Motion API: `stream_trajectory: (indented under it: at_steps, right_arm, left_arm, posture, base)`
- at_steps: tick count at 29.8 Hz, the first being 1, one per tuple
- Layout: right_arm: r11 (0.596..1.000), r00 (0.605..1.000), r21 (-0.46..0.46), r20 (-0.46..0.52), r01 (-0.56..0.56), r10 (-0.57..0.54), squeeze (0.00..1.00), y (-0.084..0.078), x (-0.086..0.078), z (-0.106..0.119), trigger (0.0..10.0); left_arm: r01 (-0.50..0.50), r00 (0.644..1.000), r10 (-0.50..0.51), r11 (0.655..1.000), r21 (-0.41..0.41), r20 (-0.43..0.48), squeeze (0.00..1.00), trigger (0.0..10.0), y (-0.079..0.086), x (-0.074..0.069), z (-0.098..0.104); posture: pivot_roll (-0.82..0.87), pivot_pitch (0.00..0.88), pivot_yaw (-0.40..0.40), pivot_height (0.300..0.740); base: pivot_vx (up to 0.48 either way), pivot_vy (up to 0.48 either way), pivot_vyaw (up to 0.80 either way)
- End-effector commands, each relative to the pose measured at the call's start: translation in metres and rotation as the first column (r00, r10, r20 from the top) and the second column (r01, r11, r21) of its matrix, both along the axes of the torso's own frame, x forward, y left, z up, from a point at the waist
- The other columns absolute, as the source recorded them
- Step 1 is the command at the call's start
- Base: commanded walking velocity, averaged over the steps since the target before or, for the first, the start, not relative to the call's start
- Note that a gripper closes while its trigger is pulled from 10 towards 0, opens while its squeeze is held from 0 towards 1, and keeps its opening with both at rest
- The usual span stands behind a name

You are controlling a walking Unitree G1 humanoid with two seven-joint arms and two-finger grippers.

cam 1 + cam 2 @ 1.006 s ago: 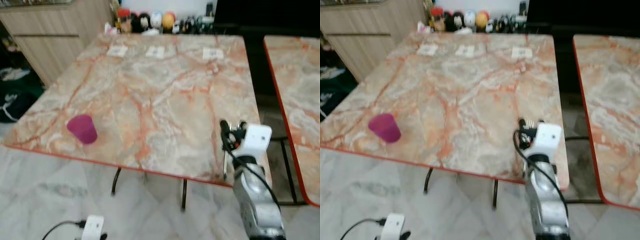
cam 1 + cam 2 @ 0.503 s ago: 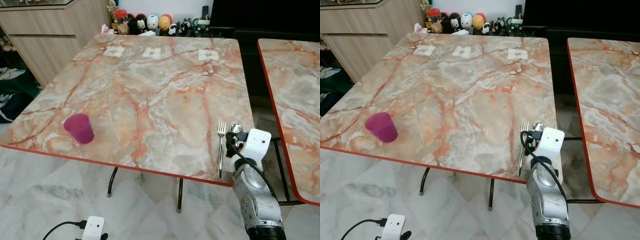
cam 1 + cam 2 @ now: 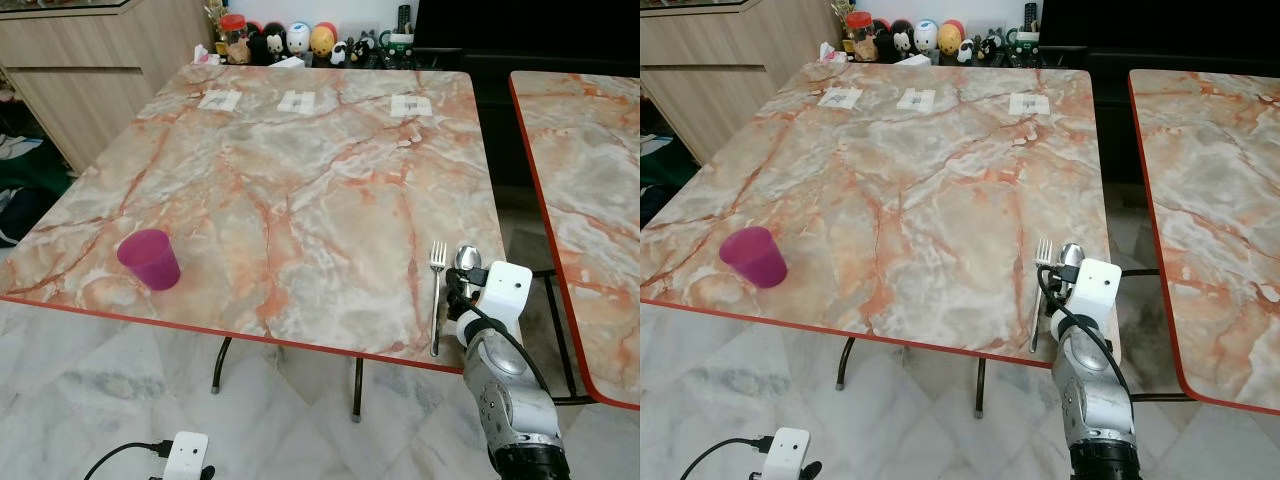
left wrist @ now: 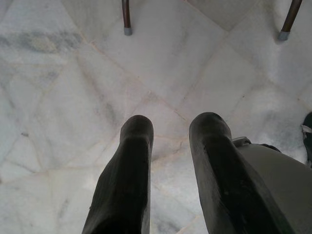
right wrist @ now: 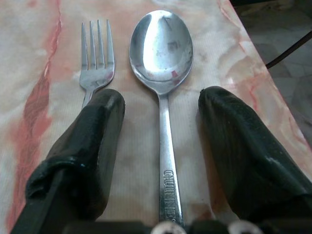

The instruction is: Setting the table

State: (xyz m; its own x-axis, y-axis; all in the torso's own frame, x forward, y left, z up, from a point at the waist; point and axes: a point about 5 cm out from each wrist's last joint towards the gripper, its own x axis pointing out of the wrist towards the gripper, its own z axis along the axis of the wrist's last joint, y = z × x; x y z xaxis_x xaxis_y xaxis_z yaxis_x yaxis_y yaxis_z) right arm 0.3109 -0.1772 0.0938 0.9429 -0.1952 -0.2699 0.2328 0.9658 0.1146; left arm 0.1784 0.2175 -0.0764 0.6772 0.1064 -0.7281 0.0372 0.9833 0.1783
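1. A silver fork [image 5: 96, 53] lies flat near the marble table's [image 3: 300, 190] right front corner, tines pointing away.
2. A silver spoon [image 5: 161, 53] lies just beside it, parallel, bowl up.
3. A magenta cup [image 3: 149, 258] stands upright near the left front edge.

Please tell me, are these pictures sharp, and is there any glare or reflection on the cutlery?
Both eye views are sharp and evenly lit, with the fork crisp on the table. In the right wrist view the spoon bowl mirrors bright light, while the right gripper fingers look soft. The left wrist view is evenly lit, with the left gripper dark against the pale floor.
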Motion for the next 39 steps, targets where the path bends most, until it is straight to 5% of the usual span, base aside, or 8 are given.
stream_trajectory:
  at_steps: [1,4,5,6,7,9,39]
  right_arm:
    - [1.000,1.000,-0.003,-0.022,-0.010,0.010,0.00,0.001,0.001,-0.003,10.0]
    - [1.000,0.999,-0.003,-0.040,-0.007,0.007,0.00,0.001,0.001,-0.006,9.4]
    - [1.000,0.999,0.005,-0.043,-0.012,0.012,0.00,0.001,0.001,-0.007,4.8]
    - [1.000,0.999,0.010,-0.044,-0.016,0.017,0.00,0.002,0.001,-0.008,4.8]
    - [1.000,0.998,0.010,-0.051,-0.024,0.025,0.00,0.002,0.001,-0.009,0.6]
    - [1.000,0.998,0.006,-0.056,-0.026,0.026,0.00,0.003,0.001,-0.010,0.0]
    - [0.999,0.995,-0.008,-0.096,-0.037,0.036,0.00,0.004,-0.002,-0.018,0.0]
  left_arm:
    - [-0.020,0.999,0.020,1.000,0.003,-0.041,0.00,10.0,0.005,-0.010,-0.004]
    - [-0.017,0.999,0.017,1.000,0.003,-0.040,0.00,10.0,0.005,-0.009,-0.004]
    - [-0.016,0.999,0.016,1.000,0.004,-0.040,0.00,10.0,0.005,-0.009,-0.004]
    - [-0.015,0.999,0.015,1.000,0.004,-0.040,0.00,10.0,0.005,-0.009,-0.004]
    - [-0.014,0.999,0.014,1.000,0.004,-0.040,0.00,10.0,0.005,-0.009,-0.004]
    - [-0.015,0.999,0.015,1.000,0.005,-0.040,0.00,10.0,0.005,-0.009,-0.004]
    - [-0.019,0.998,0.019,1.000,-0.004,-0.065,0.00,10.0,0.003,-0.013,-0.007]
  posture:
    - [-0.12,0.111,0.051,0.740]
    - [-0.12,0.107,0.051,0.740]
    - [-0.12,0.102,0.052,0.740]
    - [-0.11,0.100,0.052,0.740]
    - [-0.11,0.099,0.052,0.740]
    - [-0.11,0.098,0.051,0.740]
    - [-0.11,0.097,0.045,0.740]
  base:
    - [0.000,0.000,0.00]
    - [0.000,0.000,0.00]
    - [0.000,0.000,0.00]
    - [0.000,0.000,0.00]
    - [0.000,0.000,0.00]
    - [0.000,0.000,0.00]
    - [0.000,0.000,0.00]
